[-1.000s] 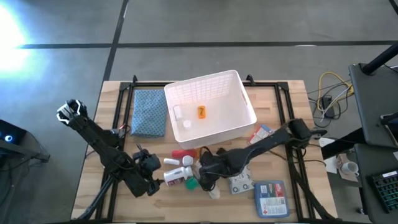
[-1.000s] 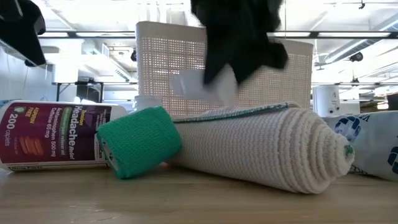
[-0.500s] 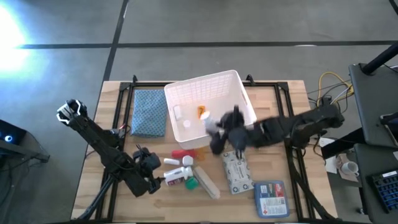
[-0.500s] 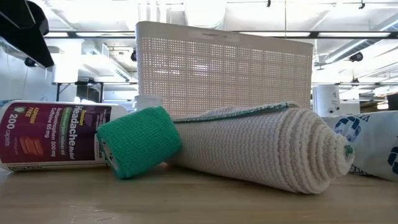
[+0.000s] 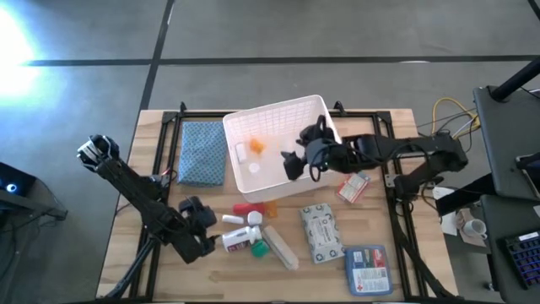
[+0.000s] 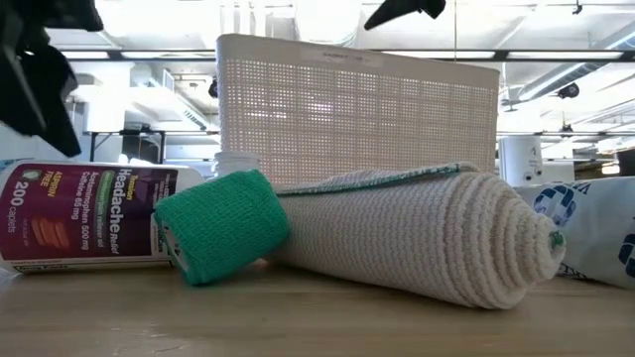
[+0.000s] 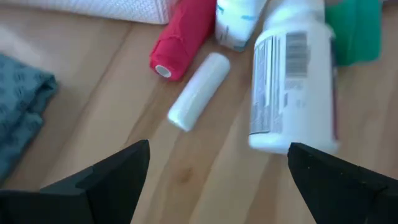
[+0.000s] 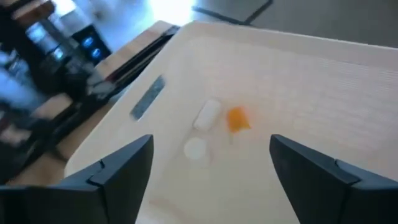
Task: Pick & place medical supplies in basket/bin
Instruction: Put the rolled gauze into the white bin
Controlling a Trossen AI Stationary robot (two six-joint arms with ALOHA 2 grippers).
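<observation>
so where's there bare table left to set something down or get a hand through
Free patches: the near left corner, nearside of the folded cloth and left of the left gripper, and the bare wood between the grey packet and the cluster. Crowded: the red roll, pill bottle, green roll and pale tube packed before the basket.

Basket: white, lattice-perforated walls. Inside: orange vial, white bottle. Table: pale wood. Folded cloth: blue-grey. Rolls: red, green, cream ribbed bandage. Pill bottle: white, purple label. Pouch: blue, red cross. Both arms dark.
</observation>
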